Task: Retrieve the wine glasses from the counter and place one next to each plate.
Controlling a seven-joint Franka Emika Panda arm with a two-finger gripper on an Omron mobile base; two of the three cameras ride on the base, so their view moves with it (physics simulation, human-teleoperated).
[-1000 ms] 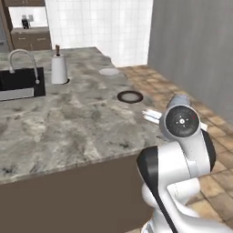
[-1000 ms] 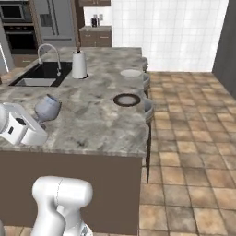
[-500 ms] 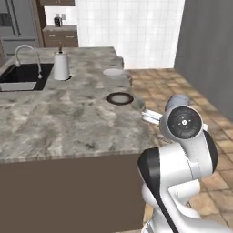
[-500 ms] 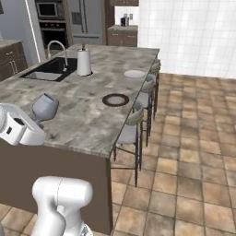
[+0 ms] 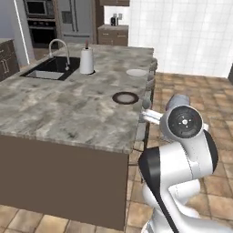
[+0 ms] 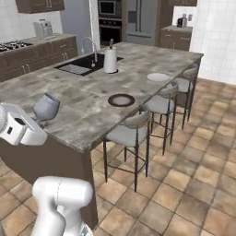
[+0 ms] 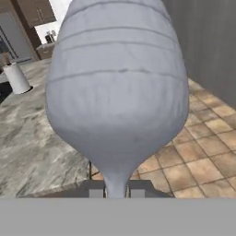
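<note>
The claw (image 7: 110,193) grips the stem of a grey-blue tinted wine glass (image 7: 117,92), held over the marbled island bench (image 6: 87,106); ahead lie a brown-rimmed plate (image 6: 121,100), a white plate (image 6: 158,77), a white paper-towel roll (image 6: 110,60); stools (image 6: 126,133) line the edge.

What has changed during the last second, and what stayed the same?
The base drove, so both base views swung around the island; the things on it did not move themselves. The pincer stays shut on the wine glass. The dark-rimmed plate, white plate and paper-towel roll kept their places.
</note>
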